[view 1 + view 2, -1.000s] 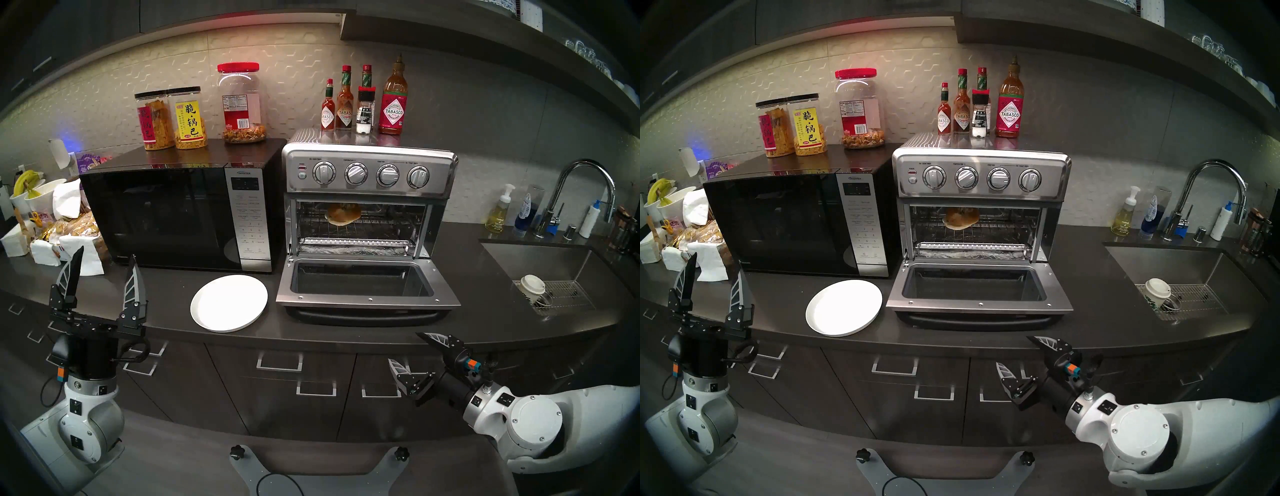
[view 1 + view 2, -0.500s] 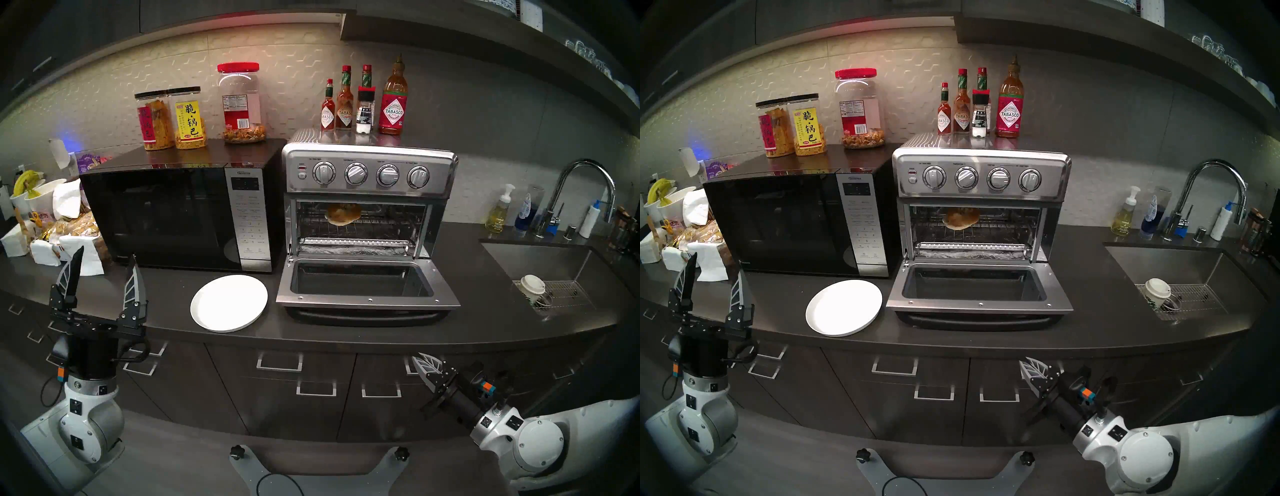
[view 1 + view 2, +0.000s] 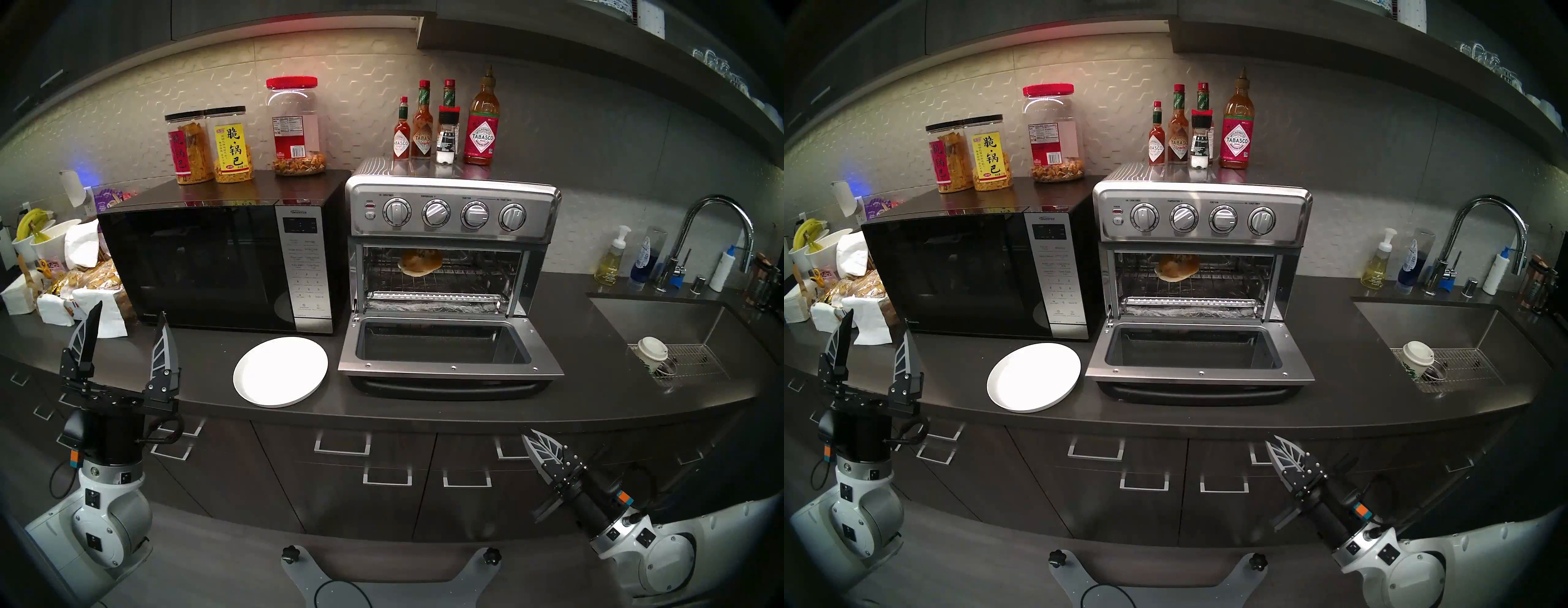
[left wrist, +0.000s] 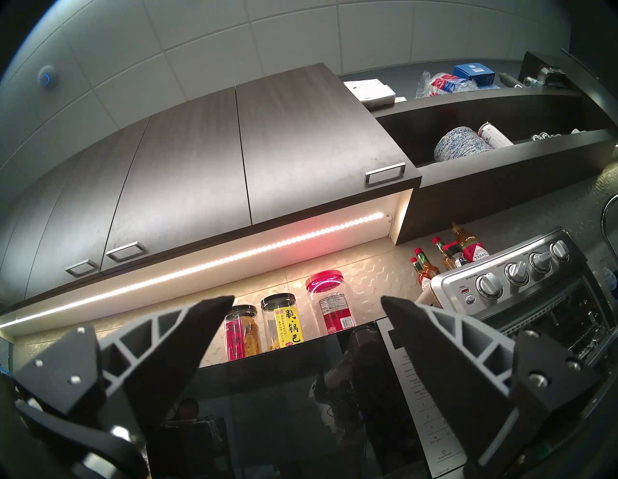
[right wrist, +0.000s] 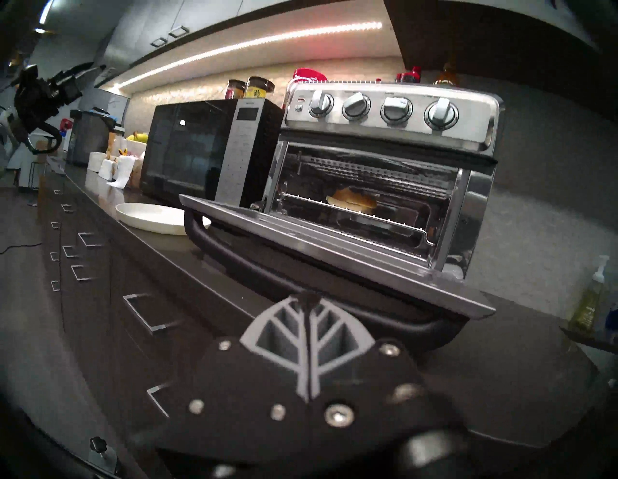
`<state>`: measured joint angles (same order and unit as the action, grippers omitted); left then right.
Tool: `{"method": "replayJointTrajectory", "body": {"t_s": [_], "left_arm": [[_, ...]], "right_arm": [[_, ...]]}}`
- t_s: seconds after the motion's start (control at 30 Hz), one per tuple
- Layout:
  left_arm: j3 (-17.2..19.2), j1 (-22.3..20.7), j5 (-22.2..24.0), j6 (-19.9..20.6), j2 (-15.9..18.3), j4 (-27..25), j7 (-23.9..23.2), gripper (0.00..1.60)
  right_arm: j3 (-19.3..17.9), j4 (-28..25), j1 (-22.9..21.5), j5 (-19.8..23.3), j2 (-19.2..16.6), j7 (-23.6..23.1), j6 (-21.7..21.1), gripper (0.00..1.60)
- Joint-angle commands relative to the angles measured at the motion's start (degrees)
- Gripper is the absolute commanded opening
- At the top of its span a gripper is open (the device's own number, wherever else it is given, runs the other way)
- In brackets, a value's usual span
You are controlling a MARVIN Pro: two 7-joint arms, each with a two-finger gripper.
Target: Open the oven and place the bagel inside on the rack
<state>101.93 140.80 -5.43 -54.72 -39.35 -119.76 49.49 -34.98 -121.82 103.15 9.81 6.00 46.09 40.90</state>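
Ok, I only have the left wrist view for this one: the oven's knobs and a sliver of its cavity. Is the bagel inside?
Observer: Yes. The bagel lies on the rack in the oven, left of the cavity's middle.
Operator: And the door?
Observer: The door is folded down flat, fully open.
Operator: Where's the right gripper?
Observer: The right gripper is shut on nothing, in front of the drawers and clear of the door.
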Motion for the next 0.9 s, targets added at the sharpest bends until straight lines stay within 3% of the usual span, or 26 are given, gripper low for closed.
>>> {"method": "replayJointTrajectory", "body": {"t_s": [0.0,0.1,0.13,0.17,0.2,0.27,0.3,0.43,0.63,0.7,0.77,0.87], "left_arm": [[0.64,0.34,0.02,-0.04,-0.04,-0.78,0.07,1.6],[0.57,0.26,-0.01,-0.07,-0.03,-0.73,0.09,1.6],[0.56,0.25,-0.01,-0.07,-0.03,-0.72,0.09,1.6],[0.54,0.24,-0.02,-0.08,-0.02,-0.7,0.09,1.6],[0.54,0.24,-0.02,-0.08,-0.01,-0.69,0.1,1.6],[0.52,0.23,-0.02,-0.09,0.0,-0.68,0.1,1.6],[0.52,0.23,-0.02,-0.09,0.0,-0.67,0.1,1.6],[0.54,0.26,-0.01,-0.09,0.01,-0.69,0.11,1.6],[0.59,0.33,0.0,-0.07,0.01,-0.74,0.12,1.6],[0.6,0.34,0.0,-0.07,0.01,-0.74,0.12,1.6],[0.62,0.36,0.0,-0.06,0.02,-0.76,0.12,1.6],[0.67,0.42,0.02,-0.04,0.02,-0.8,0.12,1.6]], "right_arm": [[0.44,1.3,-0.91,-3.32,5.99,-0.4,-3.05,0.0],[0.4,1.83,-2.67,-0.3,8.27,-3.47,-6.74,0.0],[0.87,1.52,-3.47,0.35,7.56,-3.75,-7.08,0.0],[0.25,2.42,-3.88,0.88,10.02,-4.32,-8.36,0.0],[0.71,1.79,-4.79,1.97,8.6,-5.19,-8.9,0.0],[0.18,2.96,-5.9,3.11,11.39,-6.34,-10.75,0.0],[0.31,2.77,-6.49,3.79,10.82,-6.91,-11.29,0.0],[0.32,4.86,-8.7,5.96,14.47,-9.28,-13.88,0.0],[1.22,8.34,-12.03,8.36,19.14,-11.84,-16.11,0.0],[1.87,8.25,-12.76,8.74,18.67,-11.94,-16.21,0.0],[1.06,9.86,-12.77,8.5,21.3,-12.18,-16.09,0.0],[0.16,11.0,-12.8,8.56,22.51,-12.03,-14.99,0.0]]}}
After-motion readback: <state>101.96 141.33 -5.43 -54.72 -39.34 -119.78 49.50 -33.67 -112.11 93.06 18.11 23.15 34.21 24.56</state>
